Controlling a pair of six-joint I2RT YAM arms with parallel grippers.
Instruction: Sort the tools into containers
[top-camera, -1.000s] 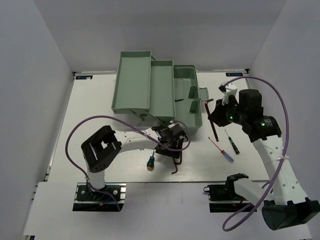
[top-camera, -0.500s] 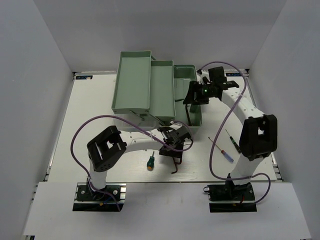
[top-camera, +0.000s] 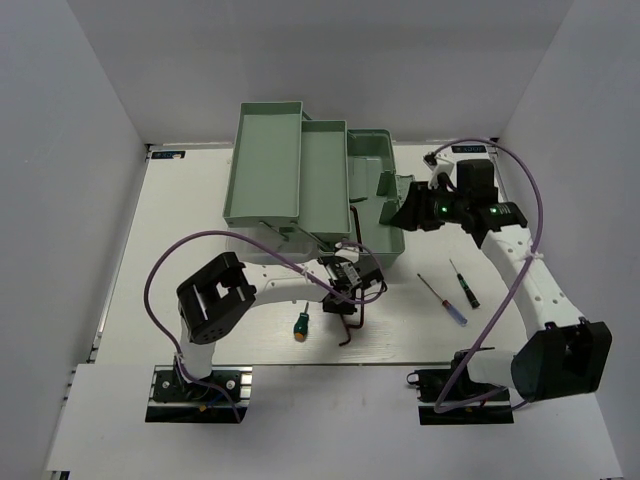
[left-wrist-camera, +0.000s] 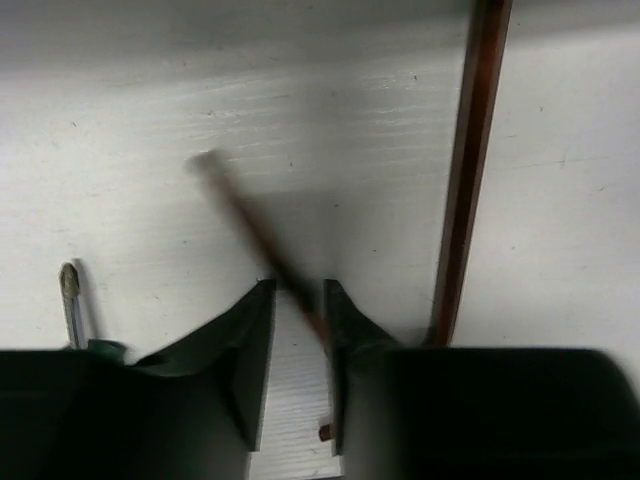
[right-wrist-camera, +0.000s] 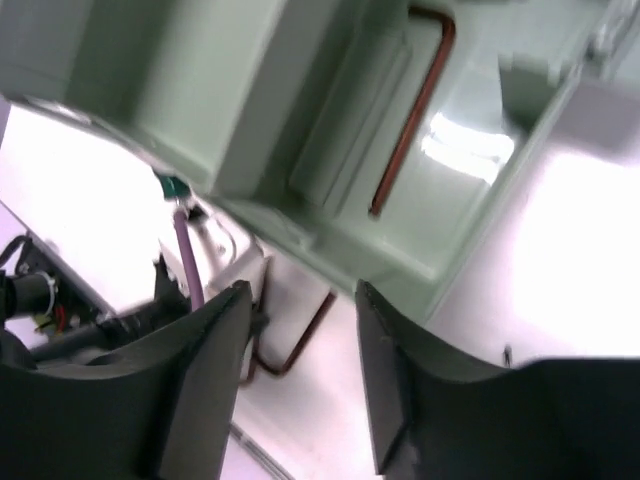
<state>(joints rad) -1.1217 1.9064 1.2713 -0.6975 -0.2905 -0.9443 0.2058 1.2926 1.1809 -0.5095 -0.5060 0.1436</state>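
Note:
My left gripper (top-camera: 350, 290) is low over the table in front of the toolbox. In the left wrist view its jaws (left-wrist-camera: 297, 290) stand a little apart around a thin brown hex key (left-wrist-camera: 255, 225), which rests against the right finger. A second hex key (left-wrist-camera: 468, 170) lies just to the right. A green-handled screwdriver (top-camera: 300, 325) lies to the left. My right gripper (top-camera: 405, 212) is open and empty beside the toolbox base (top-camera: 375, 150). A hex key (right-wrist-camera: 410, 110) lies inside the base. Two precision screwdrivers (top-camera: 441, 298) (top-camera: 463, 284) lie on the table at the right.
Two mint trays (top-camera: 265, 170) (top-camera: 322, 180) fold out from the toolbox at the back centre. A small green latch hangs off the base's right end. Purple cables loop beside both arms. White walls stand around the table.
My right gripper carried a hex key from the table's right side over the toolbox base, let it go there and pulled back to the right. My left gripper turned slightly over the hex keys.

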